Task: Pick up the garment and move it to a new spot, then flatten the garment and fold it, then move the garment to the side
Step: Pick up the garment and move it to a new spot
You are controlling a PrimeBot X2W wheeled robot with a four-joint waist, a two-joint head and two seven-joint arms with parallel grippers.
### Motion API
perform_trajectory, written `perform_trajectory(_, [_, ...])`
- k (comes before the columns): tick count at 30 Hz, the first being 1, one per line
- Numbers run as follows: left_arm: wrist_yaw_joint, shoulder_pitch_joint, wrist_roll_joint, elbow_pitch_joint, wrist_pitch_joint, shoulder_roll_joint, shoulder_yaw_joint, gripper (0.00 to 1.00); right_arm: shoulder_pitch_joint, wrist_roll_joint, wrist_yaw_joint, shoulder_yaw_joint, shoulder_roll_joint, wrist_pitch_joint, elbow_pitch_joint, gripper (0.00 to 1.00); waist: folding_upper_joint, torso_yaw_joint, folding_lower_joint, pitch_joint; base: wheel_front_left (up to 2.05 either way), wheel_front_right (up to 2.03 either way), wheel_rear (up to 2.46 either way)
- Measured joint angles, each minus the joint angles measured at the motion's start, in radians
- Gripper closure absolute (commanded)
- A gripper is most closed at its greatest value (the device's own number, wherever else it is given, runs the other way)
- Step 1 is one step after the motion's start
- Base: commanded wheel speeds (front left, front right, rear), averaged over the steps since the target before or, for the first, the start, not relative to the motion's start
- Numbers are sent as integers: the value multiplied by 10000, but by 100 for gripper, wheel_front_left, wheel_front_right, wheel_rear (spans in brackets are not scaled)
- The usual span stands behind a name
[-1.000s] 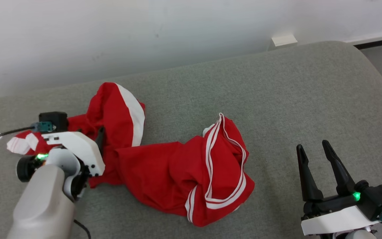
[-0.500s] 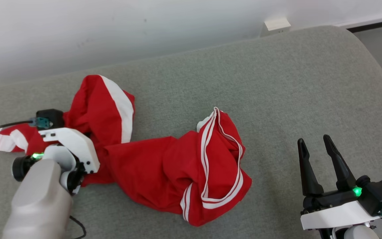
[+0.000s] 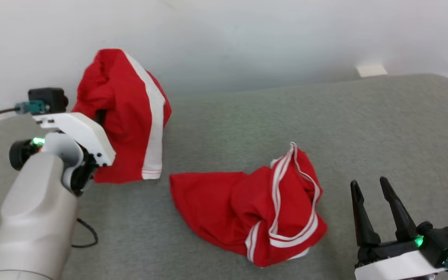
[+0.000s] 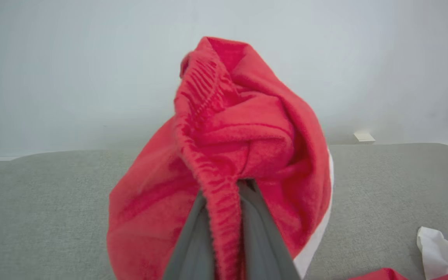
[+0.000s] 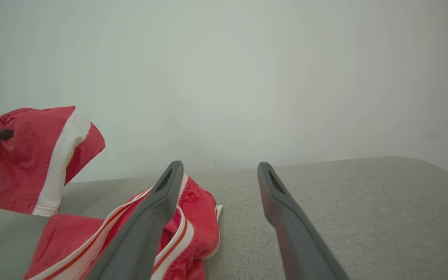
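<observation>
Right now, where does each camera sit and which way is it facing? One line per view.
Head view: on the head, looking forward and down at the grey cushion; left forearm, left end effector and right end effector show.
Left wrist view: looks along its shut fingers at the lifted red garment, wall behind.
Right wrist view: looks along its open fingers over the lying red garment toward the wall.
Shared: all three see the lifted red garment.

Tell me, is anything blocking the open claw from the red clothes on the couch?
Nothing visible: only bare grey cushion lies between the right gripper and the red garment lying there.
</observation>
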Motion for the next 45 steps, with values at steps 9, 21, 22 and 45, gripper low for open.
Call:
perform_trajectory(9, [-29, -149, -322, -1003, 606, 717, -63, 100, 290, 10, 0, -23, -100, 0, 13, 0, 0, 1544, -1, -466, 0, 0, 0])
perform_trajectory(21, [104, 49, -740, -905, 690, 1081, 176, 100, 286, 52, 0, 161, -107, 0, 31, 0, 0, 3368, 0, -740, 0, 0, 0])
perform_trajectory(22, [119, 70, -742, -842, 690, 1081, 186, 100, 286, 52, 0, 163, -117, -2, 42, 0, 0, 3465, 0, -736, 0, 0, 0])
perform_trajectory(45, [552, -17, -1457, 2809, 1551, 1225, 539, 0, -528, 102, 2, 941, -395, 0, 270, 0, 0, 3097, 0, 427, 0, 0, 0])
